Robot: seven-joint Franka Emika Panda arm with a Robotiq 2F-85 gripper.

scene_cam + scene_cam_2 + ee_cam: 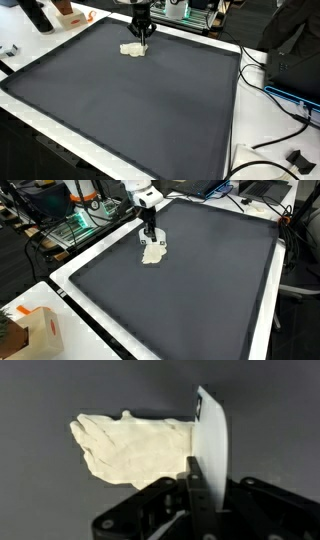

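The gripper (144, 38) hangs low over the far end of the dark mat (140, 110), its tip right at a flattened lump of cream dough (133, 48) that lies near the mat's far border. The rest of the mat is bare, so there is wide room toward the near edge and both sides, and much less behind the dough, where the white table rim (236, 120) and cluttered gear begin. In an exterior view, cables (272, 165) trail past the mat's corner. In an exterior view, a cardboard box (40, 330) sits off the near corner, well apart from the dough (153, 252). Only the wrist view shows the dough's folds (130, 450); a white scraper stands against a dark finger (195, 485). The fingers look narrow, and they clamp the scraper.
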